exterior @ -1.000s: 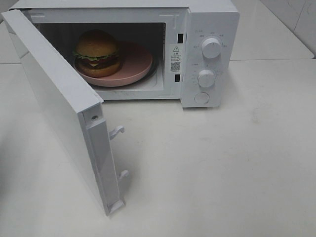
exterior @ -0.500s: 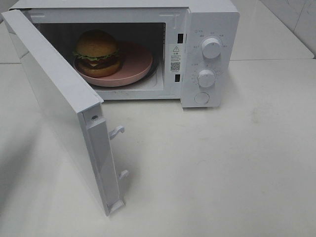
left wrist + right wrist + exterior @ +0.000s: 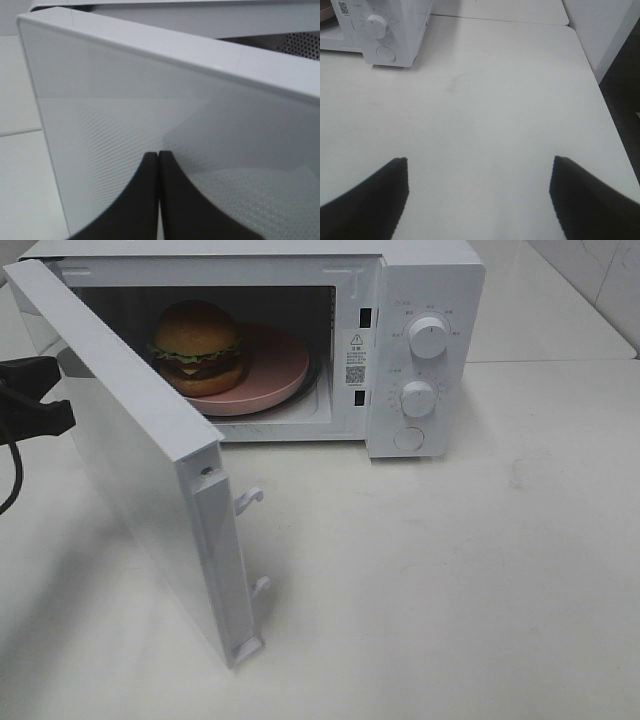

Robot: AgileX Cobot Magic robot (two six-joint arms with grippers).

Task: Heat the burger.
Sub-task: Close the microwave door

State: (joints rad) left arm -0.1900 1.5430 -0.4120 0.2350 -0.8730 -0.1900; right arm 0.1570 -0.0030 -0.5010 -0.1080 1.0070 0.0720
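Exterior high view logs one burger on one pink plate inside one white microwave, door ajar, two knobs, on a white desk; left claw clenched by the door, right claw released.

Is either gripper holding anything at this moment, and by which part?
Nothing is held. The left gripper is shut and empty, its tips at the outer face of the microwave door; the right gripper is open over the table.
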